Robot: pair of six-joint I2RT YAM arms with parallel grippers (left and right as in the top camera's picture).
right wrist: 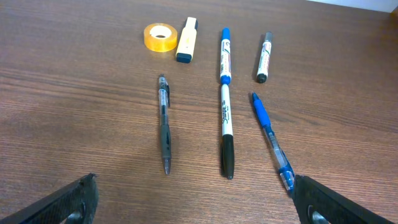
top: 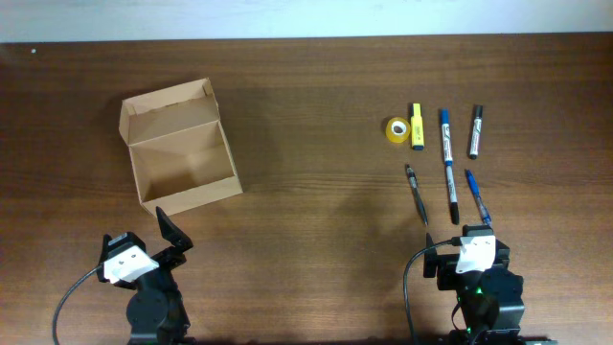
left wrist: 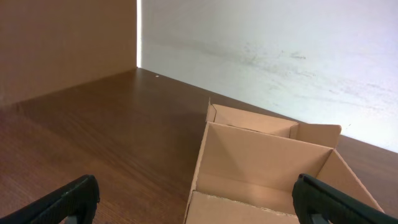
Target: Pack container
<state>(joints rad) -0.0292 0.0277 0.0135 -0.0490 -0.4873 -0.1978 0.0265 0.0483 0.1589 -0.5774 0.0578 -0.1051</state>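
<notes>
The container (top: 182, 158) is a tan cardboard box, open and empty, at the table's left, with its flap lid (top: 168, 107) folded back. It is at the lower right of the left wrist view (left wrist: 267, 168). My left gripper (top: 144, 241) is open and empty just in front of the box (left wrist: 199, 208). At the right lie a tape roll (top: 396, 128), a yellow highlighter (top: 417, 126), a blue marker (top: 445, 134), a grey marker (top: 475, 131), a black-capped marker (top: 452, 192), a grey pen (top: 416, 192) and a blue pen (top: 478, 198). My right gripper (top: 476, 240) is open and empty in front of them (right wrist: 196, 196).
The right wrist view shows the tape roll (right wrist: 160, 37), highlighter (right wrist: 186, 40), blue marker (right wrist: 225, 55), grey marker (right wrist: 265, 57), black-capped marker (right wrist: 227, 130), grey pen (right wrist: 165, 124) and blue pen (right wrist: 270, 140). A pale wall (left wrist: 280, 50) runs behind the table's far edge.
</notes>
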